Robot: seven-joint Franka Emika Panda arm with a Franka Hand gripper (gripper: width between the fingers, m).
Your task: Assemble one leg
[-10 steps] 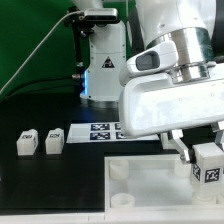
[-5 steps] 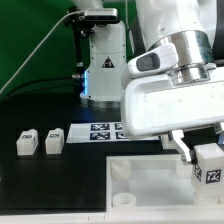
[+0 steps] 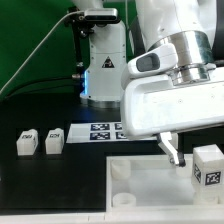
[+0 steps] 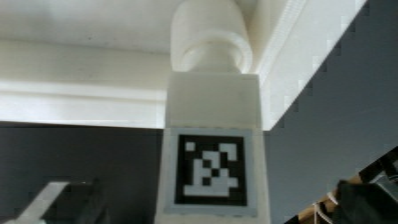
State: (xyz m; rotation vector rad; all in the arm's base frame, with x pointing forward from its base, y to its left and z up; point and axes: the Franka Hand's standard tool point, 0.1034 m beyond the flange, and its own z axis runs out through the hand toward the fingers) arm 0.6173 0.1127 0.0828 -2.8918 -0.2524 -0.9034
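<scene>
Over the white tray you have the gripper spread wide and pinching nothing, while the leg stands upright on its own at the tray's corner socket on the exterior view's right (seated, I'd judge; tightness unclear), so little seems left.

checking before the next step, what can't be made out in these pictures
Exterior view: the marker board is partly hidden behind the arm's white housing.
Exterior view: the tray is cut off by the right edge.
Wrist view: where the leg meets the tray is blurred, seating unclear.
Exterior view: only one finger shows.
</scene>
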